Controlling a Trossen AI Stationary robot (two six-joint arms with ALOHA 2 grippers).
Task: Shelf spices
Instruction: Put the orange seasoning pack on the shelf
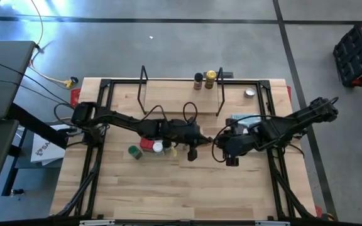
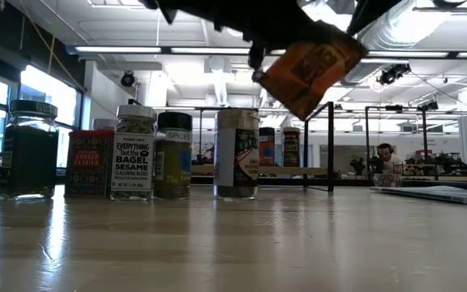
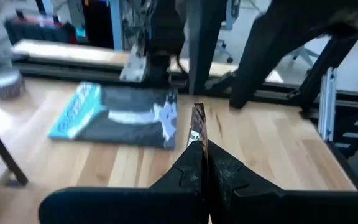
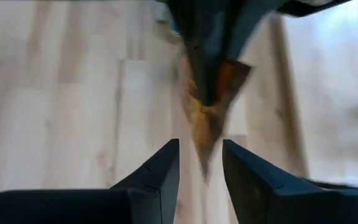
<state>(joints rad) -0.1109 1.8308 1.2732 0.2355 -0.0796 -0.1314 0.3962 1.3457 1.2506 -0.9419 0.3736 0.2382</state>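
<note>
while the left gripper [image 3: 201,155] pinches one packet [image 2: 310,65], right gripper [image 4: 201,163] parted, five jars [image 2: 236,152] stand.

Orange-red packet [image 2: 313,65] aloft, apparently edge-on; jars [image 2: 133,152] upright, clustered.

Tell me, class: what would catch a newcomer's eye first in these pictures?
The orange packet hangs in mid-air above the table's middle, pinched edge-on in the left gripper, with the right gripper's open fingers by its upper right end. A row of spice jars stands on the tabletop; two jars already sit on the shelf.
</note>
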